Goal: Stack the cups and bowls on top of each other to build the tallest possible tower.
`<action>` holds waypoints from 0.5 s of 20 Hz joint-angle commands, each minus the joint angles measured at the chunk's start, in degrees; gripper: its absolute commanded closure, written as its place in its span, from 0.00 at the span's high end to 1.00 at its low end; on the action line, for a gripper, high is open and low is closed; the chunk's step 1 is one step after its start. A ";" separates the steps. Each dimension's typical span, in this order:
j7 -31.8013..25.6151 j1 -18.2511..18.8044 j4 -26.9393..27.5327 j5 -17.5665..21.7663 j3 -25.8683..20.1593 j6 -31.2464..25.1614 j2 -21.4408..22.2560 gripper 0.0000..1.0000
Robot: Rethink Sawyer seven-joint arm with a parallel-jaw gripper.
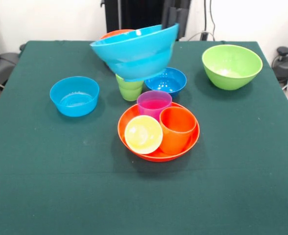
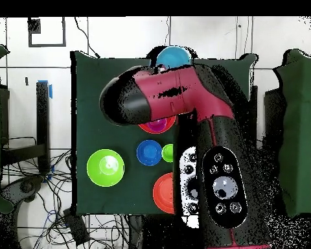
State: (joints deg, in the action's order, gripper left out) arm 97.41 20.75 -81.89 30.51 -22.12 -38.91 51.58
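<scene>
My gripper (image 1: 175,23) is high over the table's near side, shut on the right rim of a large light blue bowl (image 1: 134,49). The bowl hangs tilted, its base high up and nearer the front camera than the green cup (image 1: 130,89); they do not touch. A large orange bowl (image 1: 156,149) in the middle holds the purple cup (image 1: 154,104), the yellow cup (image 1: 143,134) and the orange cup (image 1: 177,128). The small dark blue bowl (image 1: 167,81) stands beside the green cup. In the overhead view the arm (image 2: 203,149) hides my gripper.
A second light blue bowl (image 1: 74,96) stands at the left, the lime green bowl (image 1: 231,66) at the far right. Another orange bowl (image 1: 113,34) peeks out behind the held bowl. The overhead view shows the lime bowl (image 2: 105,167) and dark blue bowl (image 2: 149,152).
</scene>
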 commanded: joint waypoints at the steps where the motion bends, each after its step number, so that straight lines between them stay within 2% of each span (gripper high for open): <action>1: -13.34 0.23 -4.19 1.36 -6.20 -3.60 -2.84 0.00; 10: -15.10 -2.40 1.17 6.23 -5.64 -7.85 -3.52 0.00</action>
State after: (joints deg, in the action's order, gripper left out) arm 97.41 20.23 -81.59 31.35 -25.10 -38.93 51.56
